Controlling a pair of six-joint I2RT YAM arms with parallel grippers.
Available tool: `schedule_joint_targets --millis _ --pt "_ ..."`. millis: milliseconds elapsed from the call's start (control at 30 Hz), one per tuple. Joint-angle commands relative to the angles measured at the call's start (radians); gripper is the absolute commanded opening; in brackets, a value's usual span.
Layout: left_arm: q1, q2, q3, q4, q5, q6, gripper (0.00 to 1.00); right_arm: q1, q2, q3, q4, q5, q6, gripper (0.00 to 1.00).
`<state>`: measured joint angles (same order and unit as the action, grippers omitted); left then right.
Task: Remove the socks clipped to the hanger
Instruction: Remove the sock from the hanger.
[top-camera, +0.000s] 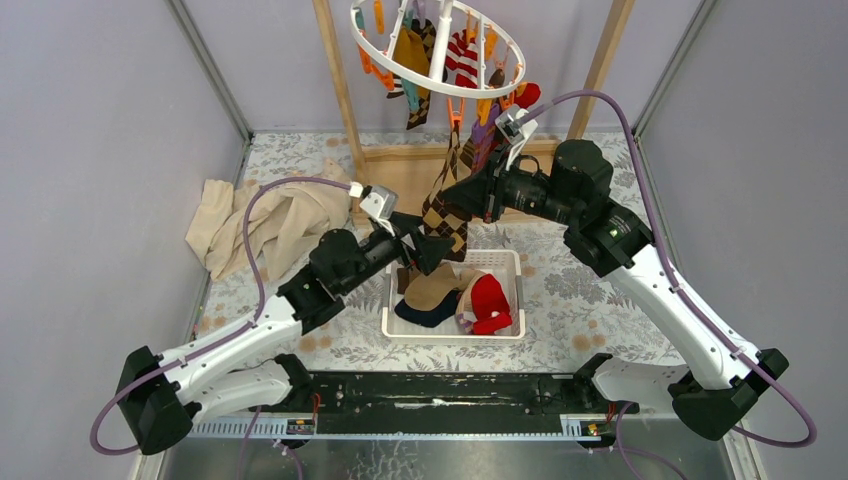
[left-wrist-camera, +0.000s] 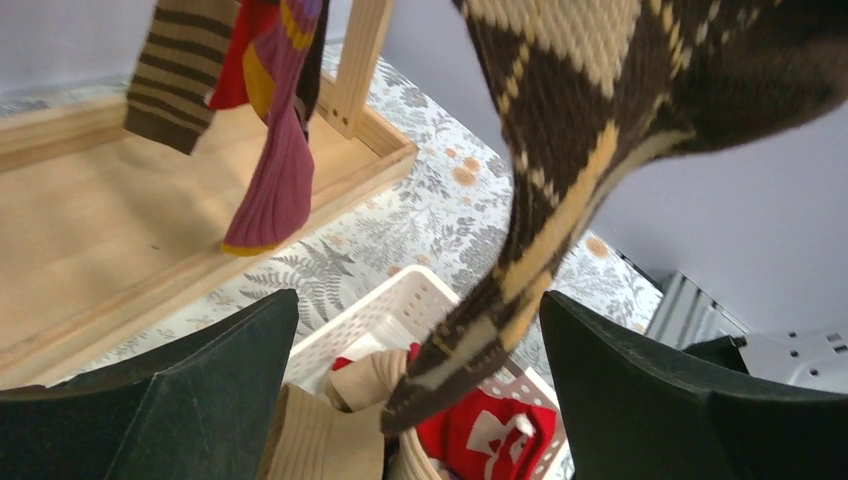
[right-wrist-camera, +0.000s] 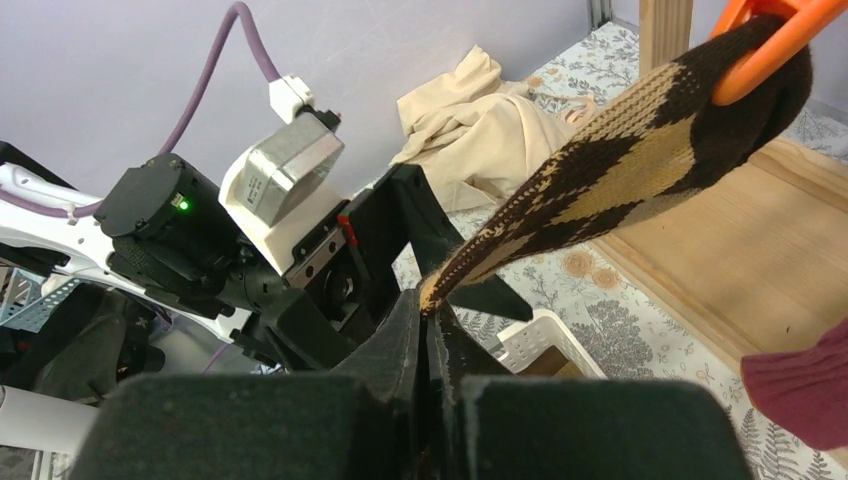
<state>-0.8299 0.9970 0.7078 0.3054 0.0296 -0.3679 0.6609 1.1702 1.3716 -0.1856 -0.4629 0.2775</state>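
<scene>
The white ring hanger (top-camera: 440, 75) hangs at the top with several socks clipped to it. A brown argyle sock (top-camera: 447, 222) dangles from an orange clip (right-wrist-camera: 770, 40). My right gripper (right-wrist-camera: 430, 300) is shut on that sock's side, partway up. Open wide, my left gripper (left-wrist-camera: 420, 370) straddles the sock's tip (left-wrist-camera: 440, 380), its fingers apart from the fabric. In the top view the right gripper (top-camera: 452, 195) is just above the left gripper (top-camera: 425, 248). A purple sock (left-wrist-camera: 280, 170) and a striped one (left-wrist-camera: 180, 70) still hang nearby.
A white basket (top-camera: 450, 335) under the grippers holds a red sock (top-camera: 490, 300), a tan one and a dark one. The wooden rack's posts (top-camera: 340, 90) and base board (left-wrist-camera: 120, 210) stand behind. A beige cloth (top-camera: 270, 225) lies at the left.
</scene>
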Motion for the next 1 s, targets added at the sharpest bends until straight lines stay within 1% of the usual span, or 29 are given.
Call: schedule_joint_targets --millis 0,67,167,233,267,367,433,467,500,533,600,633,700,733,767,867,967 --pt "0.005 -0.013 0.038 0.062 -0.103 0.077 0.98 0.005 -0.004 0.053 0.004 -0.026 -0.002 0.0" --pt "0.005 -0.01 0.043 0.068 -0.084 0.08 0.98 0.005 -0.003 0.05 0.008 -0.029 -0.002 0.0" --pt "0.005 0.023 0.055 0.09 -0.019 0.067 0.97 0.005 0.0 0.045 0.019 -0.034 0.002 0.0" --pt "0.005 0.048 0.064 0.106 0.027 0.056 0.92 0.006 0.004 0.044 0.021 -0.034 0.003 0.0" --pt "0.005 0.059 0.07 0.111 0.04 0.05 0.88 0.006 0.005 0.041 0.025 -0.035 0.005 0.0" --pt "0.005 0.084 0.092 0.102 0.057 0.042 0.69 0.005 0.006 0.036 0.023 -0.03 0.003 0.0" --pt "0.005 0.092 0.109 0.082 0.062 0.04 0.5 0.005 0.006 0.032 0.023 -0.028 0.002 0.0" --pt "0.005 0.094 0.118 0.07 0.064 0.042 0.39 0.005 0.006 0.03 0.023 -0.026 0.002 0.0" --pt "0.005 0.096 0.125 0.059 0.062 0.041 0.26 0.005 0.006 0.028 0.023 -0.025 0.002 0.0" --pt "0.005 0.096 0.131 0.046 0.06 0.042 0.16 0.006 0.006 0.026 0.024 -0.024 0.003 0.0" --pt "0.005 0.09 0.138 0.027 0.058 0.044 0.07 0.006 0.008 0.021 0.024 -0.019 0.0 0.0" --pt "0.005 0.086 0.143 0.015 0.058 0.044 0.0 0.005 0.008 0.019 0.024 -0.017 0.001 0.0" --pt "0.005 0.082 0.154 -0.012 0.058 0.044 0.0 0.005 0.009 0.014 0.023 -0.005 -0.002 0.01" --pt "0.005 0.081 0.164 -0.031 0.056 0.044 0.0 0.006 0.009 0.014 0.02 0.003 -0.004 0.04" --pt "0.005 0.081 0.176 -0.054 0.054 0.043 0.0 0.005 0.009 0.012 0.013 0.014 -0.004 0.09" --pt "0.005 0.089 0.216 -0.134 0.045 0.042 0.0 0.005 0.005 0.019 -0.016 0.069 -0.018 0.33" --pt "0.005 0.094 0.237 -0.182 0.046 0.049 0.0 0.006 -0.007 0.031 -0.044 0.145 -0.038 0.47"
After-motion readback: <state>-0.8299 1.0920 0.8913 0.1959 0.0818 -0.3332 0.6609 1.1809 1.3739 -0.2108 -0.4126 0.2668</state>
